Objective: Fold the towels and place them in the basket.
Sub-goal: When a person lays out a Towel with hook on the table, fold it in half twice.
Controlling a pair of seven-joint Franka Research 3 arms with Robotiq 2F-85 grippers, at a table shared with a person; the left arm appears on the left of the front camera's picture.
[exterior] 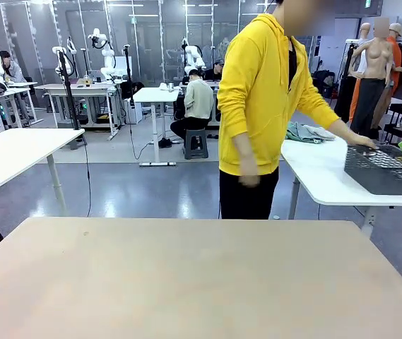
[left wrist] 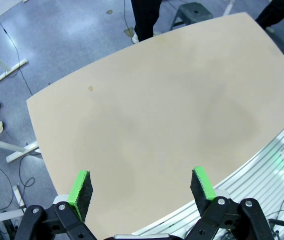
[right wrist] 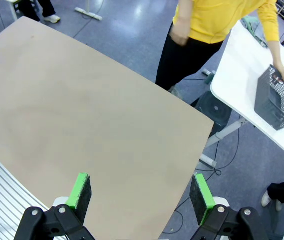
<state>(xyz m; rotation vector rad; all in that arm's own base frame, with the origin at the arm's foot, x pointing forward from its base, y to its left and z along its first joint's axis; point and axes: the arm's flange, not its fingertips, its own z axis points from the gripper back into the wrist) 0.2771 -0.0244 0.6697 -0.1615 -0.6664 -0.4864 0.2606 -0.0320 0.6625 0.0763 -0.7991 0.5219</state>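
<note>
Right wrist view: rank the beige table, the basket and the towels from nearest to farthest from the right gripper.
1. Beige table, directly beneath the open right gripper.
2. Basket, on the white side table off to the picture's right, with the person's hand at its rim.
3. Towels, at that table's far end, beyond the basket.

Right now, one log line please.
left gripper open | right gripper open | basket on white side table, person's hand on rim | towels on same table
</note>
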